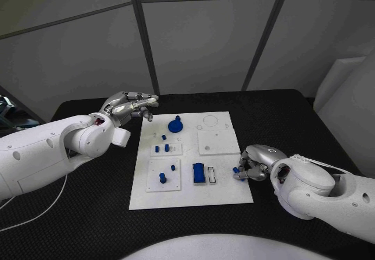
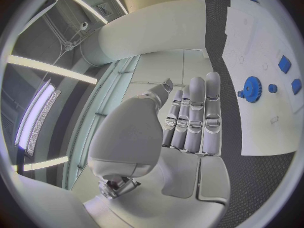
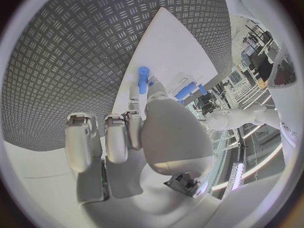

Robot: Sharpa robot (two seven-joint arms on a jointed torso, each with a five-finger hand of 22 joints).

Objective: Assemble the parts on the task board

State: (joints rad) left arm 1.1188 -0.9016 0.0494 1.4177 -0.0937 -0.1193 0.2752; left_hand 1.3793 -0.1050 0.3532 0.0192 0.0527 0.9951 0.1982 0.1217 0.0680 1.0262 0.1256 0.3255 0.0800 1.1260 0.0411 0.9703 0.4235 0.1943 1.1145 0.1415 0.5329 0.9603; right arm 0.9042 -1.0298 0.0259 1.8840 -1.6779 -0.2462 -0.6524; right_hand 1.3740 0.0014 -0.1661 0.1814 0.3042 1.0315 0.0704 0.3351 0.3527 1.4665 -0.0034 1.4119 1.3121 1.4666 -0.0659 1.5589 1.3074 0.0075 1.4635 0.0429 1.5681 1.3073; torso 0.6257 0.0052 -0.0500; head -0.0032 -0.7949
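Now, starting at my left, my left robot hand (image 1: 131, 104) hovers above the black bench (image 1: 94, 184) just off the far left corner of the task board (image 1: 191, 197), holding nothing; its fingers are curled loosely inward, and in my left wrist view they (image 2: 196, 116) lie side by side, nearly straight, with nothing between them. On the board near that hand stands a blue gear with a knob (image 1: 176, 126), which my left wrist view also shows (image 2: 252, 89). Nearer to me, a small raised plate carries a few short blue pegs (image 1: 162, 147), and another plate below it holds two more blue pieces (image 1: 162, 176). Toward the board's middle lies a larger blue block (image 1: 199, 173) beside a white slotted piece (image 1: 211, 174). At the board's right edge, my right robot hand (image 1: 254, 165) hovers well above the bench, pinching a small blue cylinder (image 1: 236, 170) at its fingertips; in my right wrist view the cylinder (image 3: 143, 79) stands out past my thumb and finger over the board's edge. Whether its tip touches the board, I cannot quite tell.
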